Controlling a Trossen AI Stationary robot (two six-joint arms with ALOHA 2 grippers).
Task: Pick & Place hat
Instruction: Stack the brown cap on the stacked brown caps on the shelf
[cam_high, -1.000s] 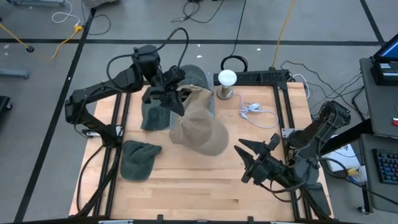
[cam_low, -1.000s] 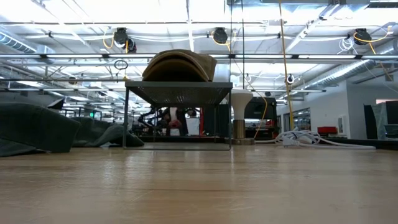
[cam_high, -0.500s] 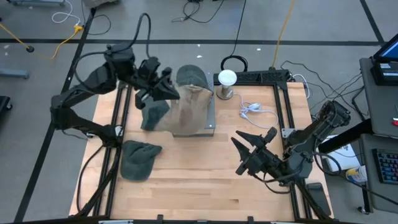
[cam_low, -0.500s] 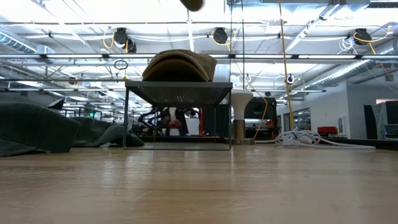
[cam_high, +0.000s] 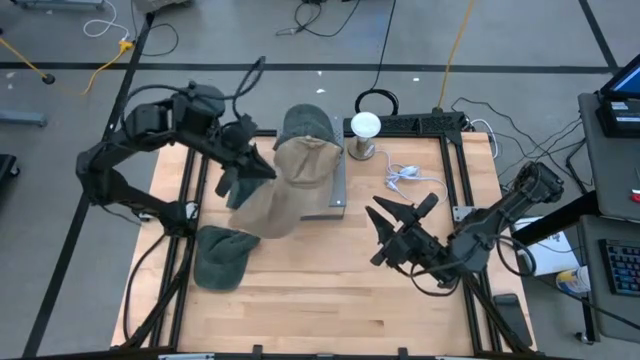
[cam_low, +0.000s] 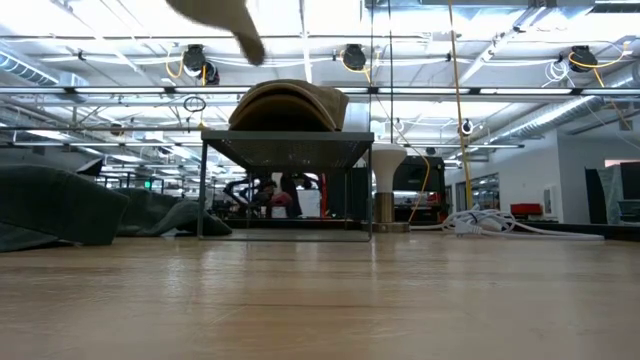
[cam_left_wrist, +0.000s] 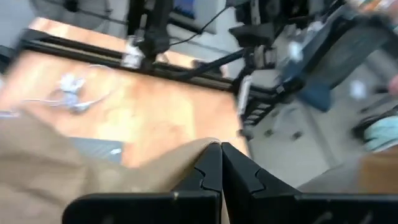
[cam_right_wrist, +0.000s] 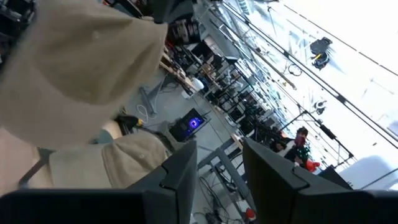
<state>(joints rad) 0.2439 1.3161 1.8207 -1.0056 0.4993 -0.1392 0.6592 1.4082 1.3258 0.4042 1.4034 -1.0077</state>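
Observation:
A tan hat hangs in the air by the near left side of a wire rack. My left gripper is shut on it. The low view shows only its lower part, at the top of the picture. A second tan hat lies crown up on the rack's top, and a grey-green hat lies behind it. My right gripper hovers open to the right of the rack, with nothing between its fingers. My left gripper pinches an edge of the tan hat's cloth between its two shut fingers. It comes from the table's left side and slants a little down. The hat hangs slack below and beside the fingers, well clear of the table.
A dark green hat lies on the table near the left front, and another lies partly under the hanging hat. A white round lamp and a white cable are at the far right. The front of the table is bare wood.
My left gripper has drawn back toward the table's left edge and turned at the wrist, still shut on the tan hat. The hat has swung from in front of the rack's middle to its near left side. My right gripper has moved toward the rack, still open.

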